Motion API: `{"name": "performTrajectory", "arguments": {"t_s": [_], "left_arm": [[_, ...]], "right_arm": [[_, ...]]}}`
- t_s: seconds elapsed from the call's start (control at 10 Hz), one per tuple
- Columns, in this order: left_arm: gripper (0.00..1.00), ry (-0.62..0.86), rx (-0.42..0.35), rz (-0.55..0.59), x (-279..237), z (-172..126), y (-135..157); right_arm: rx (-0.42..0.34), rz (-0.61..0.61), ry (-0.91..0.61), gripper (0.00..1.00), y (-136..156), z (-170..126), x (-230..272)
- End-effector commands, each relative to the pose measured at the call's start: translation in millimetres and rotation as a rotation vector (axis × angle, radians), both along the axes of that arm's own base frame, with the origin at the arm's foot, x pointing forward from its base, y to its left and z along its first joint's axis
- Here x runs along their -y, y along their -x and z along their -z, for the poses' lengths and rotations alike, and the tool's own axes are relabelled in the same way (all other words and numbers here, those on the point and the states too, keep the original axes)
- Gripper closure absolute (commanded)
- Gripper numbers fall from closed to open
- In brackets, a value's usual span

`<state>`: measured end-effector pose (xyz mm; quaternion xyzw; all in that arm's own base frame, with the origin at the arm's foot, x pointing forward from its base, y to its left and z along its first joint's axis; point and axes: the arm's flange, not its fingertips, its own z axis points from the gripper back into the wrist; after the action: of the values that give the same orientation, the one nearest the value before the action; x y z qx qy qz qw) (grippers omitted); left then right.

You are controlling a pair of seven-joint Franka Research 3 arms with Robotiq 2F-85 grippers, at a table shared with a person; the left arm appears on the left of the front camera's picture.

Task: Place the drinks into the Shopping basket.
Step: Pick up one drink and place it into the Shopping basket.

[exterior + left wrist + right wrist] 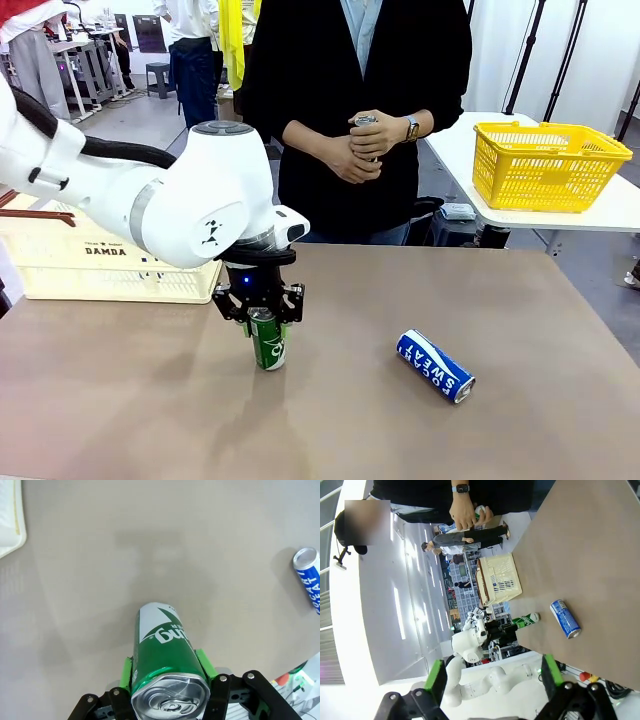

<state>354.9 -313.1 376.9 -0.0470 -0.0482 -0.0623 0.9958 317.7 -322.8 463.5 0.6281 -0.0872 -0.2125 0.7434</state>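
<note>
Clamping the slim green metal can (pixel 269 345) upright with our left gripper (pixel 266 322), we are noting the cream slotted plastic basket (pixel 100 265) lying close to its left, farther across the brown surface (pixel 400 430).

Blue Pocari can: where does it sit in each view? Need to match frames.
Front: blue can lies on its side, right of centre, lower half.
Left wrist: blue can at the right edge, above mid-height.
Right wrist: blue can right of centre, mid-height.
Shared landmark: green can, gripped in the left claw.
</note>
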Motion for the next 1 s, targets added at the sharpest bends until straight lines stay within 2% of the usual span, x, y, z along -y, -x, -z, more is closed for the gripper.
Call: {"name": "performTrajectory", "arguments": {"t_s": [0.0, 0.3, 0.4, 0.5, 0.6, 0.7, 0.9], "left_arm": [[1.00, -0.043, -0.015, 0.057, -19.7, -59.6, 13.0], [1.00, 0.005, 0.008, 0.130, -56.5, -181.7, 40.8], [1.00, -0.016, 0.051, 0.068, -66.0, -202.3, 44.6], [1.00, -0.013, 0.053, 0.070, -72.0, -212.4, 48.9], [1.00, -0.026, 0.079, 0.016, -75.5, -213.5, 51.4], [1.00, -0.014, 0.052, 0.079, -70.0, -216.6, 57.3], [1.00, -0.014, 0.052, 0.079, -70.0, -216.6, 57.3]], "right_arm": [[-0.019, -0.002, -0.008, 0.00, 2.0, -4.8, -1.4], [-0.019, -0.002, -0.008, 0.00, 2.0, -4.8, -1.4], [-0.019, -0.002, -0.008, 0.00, 2.0, -4.8, -1.4], [-0.019, -0.002, -0.008, 0.00, 2.0, -4.8, -1.4], [-0.019, -0.002, -0.008, 0.00, 2.0, -4.8, -1.4], [-0.019, -0.002, -0.008, 0.00, 2.0, -4.8, -1.4], [-0.019, -0.002, -0.008, 0.00, 2.0, -4.8, -1.4]]}}
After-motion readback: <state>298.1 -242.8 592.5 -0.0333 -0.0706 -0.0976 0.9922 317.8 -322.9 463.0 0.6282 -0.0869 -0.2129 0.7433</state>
